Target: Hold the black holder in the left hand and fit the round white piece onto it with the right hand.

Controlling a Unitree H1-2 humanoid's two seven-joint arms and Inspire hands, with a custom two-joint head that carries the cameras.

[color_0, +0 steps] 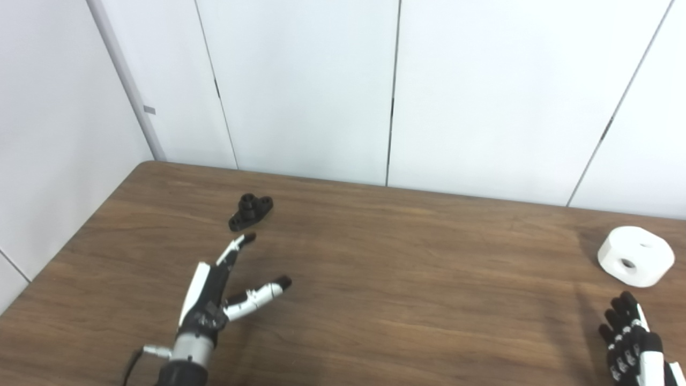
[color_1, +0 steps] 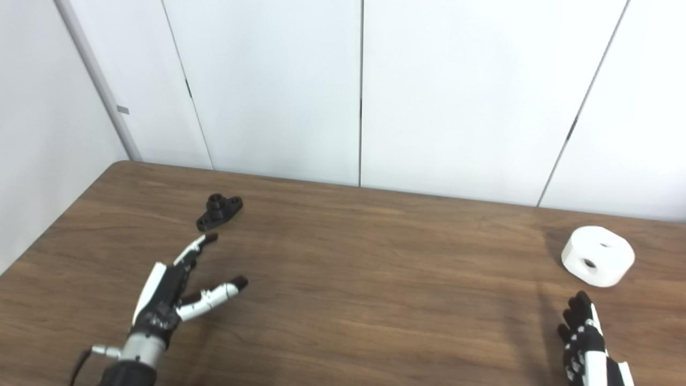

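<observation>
The black holder [color_0: 251, 211] lies on the brown table at the back left, a small flanged part with a raised round boss. My left hand [color_0: 214, 292] stretches toward it, open, fingers and thumb spread, its fingertips a short way in front of the holder and not touching it. The round white piece [color_0: 636, 255], a thick disc with a hole in its top and another in its side, rests at the far right. My right hand [color_0: 632, 335] is at the bottom right corner, just in front of the white piece, fingers extended and empty.
The wooden table [color_0: 375, 279] runs up to white wall panels [color_0: 300, 91] at the back and on the left. A cable [color_0: 134, 359] leaves my left wrist. Nothing else lies on the table between the two parts.
</observation>
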